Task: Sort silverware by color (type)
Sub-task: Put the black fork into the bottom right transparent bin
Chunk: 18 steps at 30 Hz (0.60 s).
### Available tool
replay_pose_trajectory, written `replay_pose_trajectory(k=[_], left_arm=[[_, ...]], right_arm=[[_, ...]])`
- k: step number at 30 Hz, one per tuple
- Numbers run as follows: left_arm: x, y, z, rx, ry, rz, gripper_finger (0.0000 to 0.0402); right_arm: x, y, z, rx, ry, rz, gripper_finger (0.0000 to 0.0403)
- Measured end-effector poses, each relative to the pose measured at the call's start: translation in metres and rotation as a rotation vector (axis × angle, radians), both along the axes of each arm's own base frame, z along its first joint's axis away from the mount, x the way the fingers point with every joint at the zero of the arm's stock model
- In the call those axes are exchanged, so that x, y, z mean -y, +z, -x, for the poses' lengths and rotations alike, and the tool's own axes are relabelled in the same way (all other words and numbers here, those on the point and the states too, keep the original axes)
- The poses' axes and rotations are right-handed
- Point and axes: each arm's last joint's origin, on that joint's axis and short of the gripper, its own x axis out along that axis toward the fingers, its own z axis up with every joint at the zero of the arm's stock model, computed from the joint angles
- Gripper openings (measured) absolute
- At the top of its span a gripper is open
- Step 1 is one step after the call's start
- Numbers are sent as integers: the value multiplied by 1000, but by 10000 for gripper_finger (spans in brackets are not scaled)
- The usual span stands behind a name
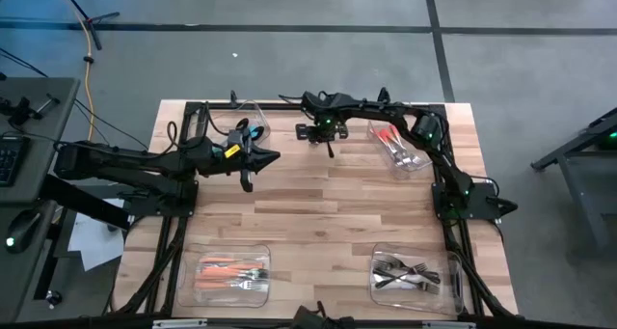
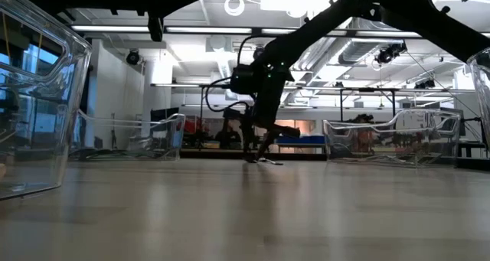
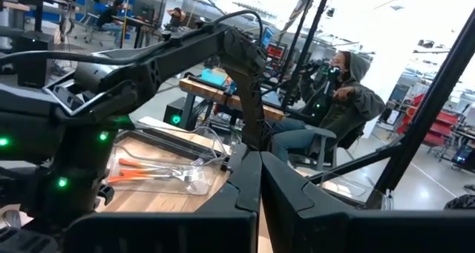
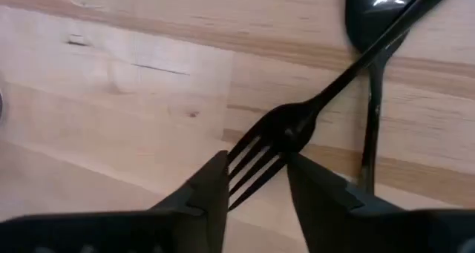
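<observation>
A black fork [image 4: 276, 145] lies on the desk [image 4: 133, 75] at the middle of the right wrist view, its tines between the half-open jaws of the right gripper [image 4: 256, 180], a black spoon [image 4: 375, 30] crossing its handle. The step appears to be picking up this fork; next the jaws must close squarely. The right arm reaches down at the high view's upper centre. The left gripper [image 1: 248, 170] hovers shut, holding nothing.

No legible text or labels

wooden table [image 1: 318, 213] | four clear bins, one near each corner [image 1: 232, 277] | seated person behind [image 3: 349, 104]
</observation>
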Motion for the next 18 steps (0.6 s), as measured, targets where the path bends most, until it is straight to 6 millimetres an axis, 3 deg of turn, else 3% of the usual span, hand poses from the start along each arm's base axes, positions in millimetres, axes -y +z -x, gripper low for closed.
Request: replay_pose_trajectory(k=[9,18], left_arm=[[1,0,0,-3,-26,-21,0],[1,0,0,0,-28,-1,0]], right_arm=[[-7,-2,2,-64,40,5,11],[-23,-2,-4,-47,153,-18,1]])
